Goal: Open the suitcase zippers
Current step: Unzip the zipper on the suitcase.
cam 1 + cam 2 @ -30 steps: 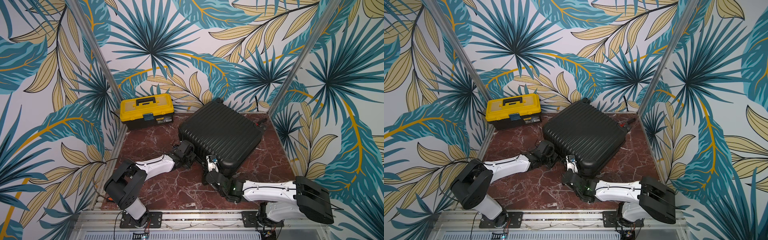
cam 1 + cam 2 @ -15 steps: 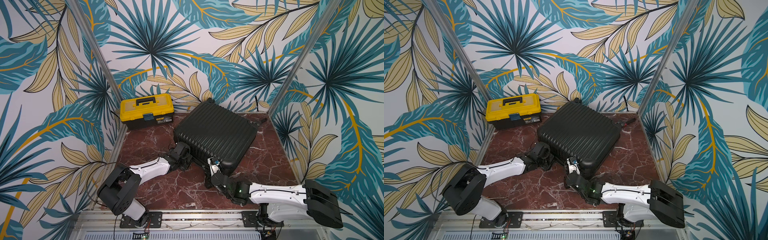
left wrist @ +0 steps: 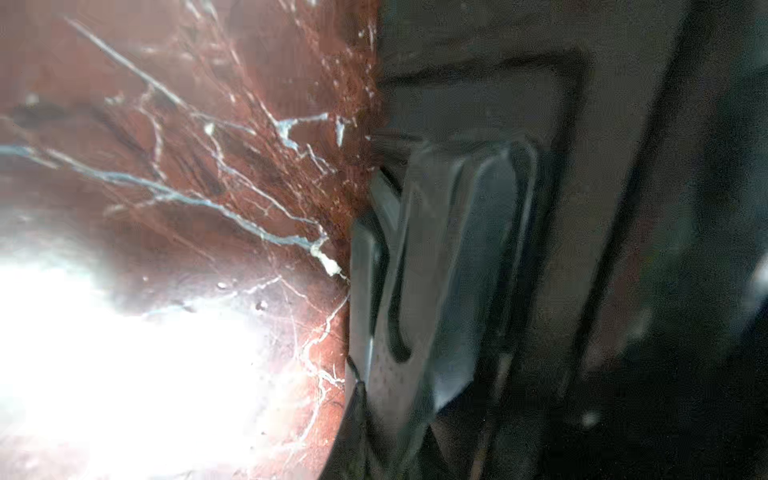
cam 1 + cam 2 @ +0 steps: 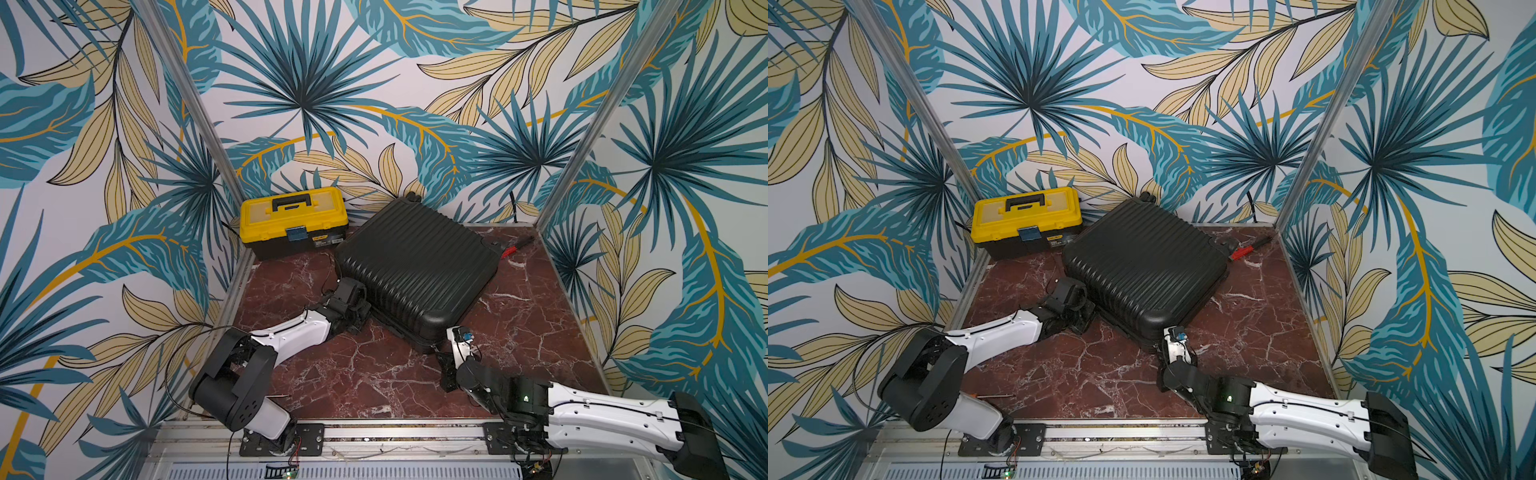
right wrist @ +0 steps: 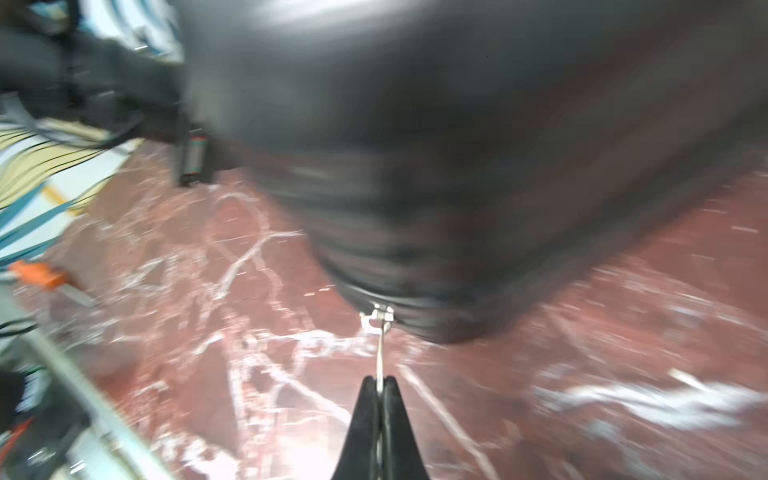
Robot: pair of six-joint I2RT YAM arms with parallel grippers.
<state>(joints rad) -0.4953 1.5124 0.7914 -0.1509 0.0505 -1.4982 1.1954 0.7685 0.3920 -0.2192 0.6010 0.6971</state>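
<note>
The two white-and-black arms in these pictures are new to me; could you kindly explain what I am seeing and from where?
They are two robot arms mounted at the front of a red marble table. Two pictures look down from overhead; the other two come from cameras on the wrists. A black suitcase lies flat on the table, with a yellow toolbox and a red-handled tool near the back. The right hand is shut on a thin metal zipper pull at the suitcase's near corner. The left hand sits against the suitcase's side; its grip is too dark to judge.

right claw [image 5: 379, 381] tight on zipper pull [image 5: 379, 347]
</note>
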